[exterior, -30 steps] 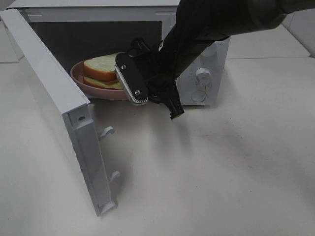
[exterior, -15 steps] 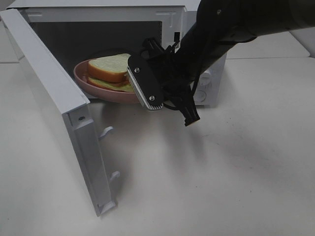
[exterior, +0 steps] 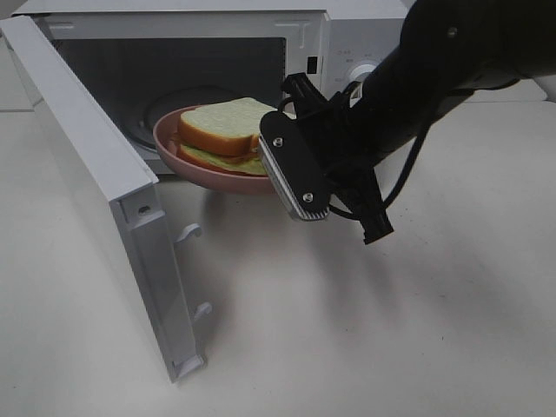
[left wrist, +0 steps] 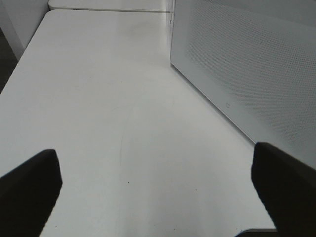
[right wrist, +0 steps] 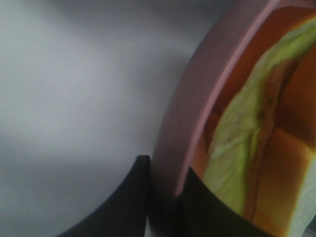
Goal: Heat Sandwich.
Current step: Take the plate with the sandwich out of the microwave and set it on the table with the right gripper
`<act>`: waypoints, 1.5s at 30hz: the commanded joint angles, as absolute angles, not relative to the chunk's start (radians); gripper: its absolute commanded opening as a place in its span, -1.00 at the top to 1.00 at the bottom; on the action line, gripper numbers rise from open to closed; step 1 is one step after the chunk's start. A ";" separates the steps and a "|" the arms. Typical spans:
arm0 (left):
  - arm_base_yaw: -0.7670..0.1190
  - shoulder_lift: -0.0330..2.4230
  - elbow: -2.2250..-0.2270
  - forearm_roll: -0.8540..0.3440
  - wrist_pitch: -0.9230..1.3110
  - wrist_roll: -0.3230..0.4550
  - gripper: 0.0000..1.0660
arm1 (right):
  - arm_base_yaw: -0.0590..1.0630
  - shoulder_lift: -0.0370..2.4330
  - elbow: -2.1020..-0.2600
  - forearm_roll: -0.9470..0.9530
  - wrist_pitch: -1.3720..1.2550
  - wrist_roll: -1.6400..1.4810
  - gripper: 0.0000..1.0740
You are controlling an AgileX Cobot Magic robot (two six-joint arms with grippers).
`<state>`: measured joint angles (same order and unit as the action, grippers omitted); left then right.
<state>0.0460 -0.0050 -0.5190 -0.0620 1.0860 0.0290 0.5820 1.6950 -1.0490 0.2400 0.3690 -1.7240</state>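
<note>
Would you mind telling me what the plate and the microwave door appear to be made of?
The plate looks like matte pink plastic or glazed ceramic: uniform colour, smooth rounded rim, no strong shine. The microwave door looks like white painted metal or plastic; the left wrist view shows a finely perforated panel, likely metal mesh.

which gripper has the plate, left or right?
The right gripper, shut on the pink plate rim at the microwave mouth. The left gripper is open over bare table.
</note>
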 commanded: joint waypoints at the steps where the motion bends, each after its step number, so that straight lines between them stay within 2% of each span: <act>1: 0.049 -0.011 -0.515 -0.063 1.074 0.026 -0.83 | 0.573 1.637 -1.006 0.244 0.323 -1.720 1.00; 25: 0.049 -0.011 -0.515 -0.063 1.074 0.026 -0.83 | 0.576 1.253 -0.659 0.206 0.226 -1.706 1.00; 30: 0.049 -0.011 -0.515 -0.063 1.074 0.026 -0.83 | 0.576 1.168 -0.616 0.132 0.255 -1.637 1.00; 40: 0.049 -0.011 -0.515 -0.063 1.074 0.026 -0.83 | 0.576 0.984 -0.529 -0.175 0.397 -1.327 0.99; 45: 0.049 -0.011 -0.515 -0.063 1.074 0.026 -0.83 | 0.576 0.916 -0.499 -0.239 0.463 -1.230 0.99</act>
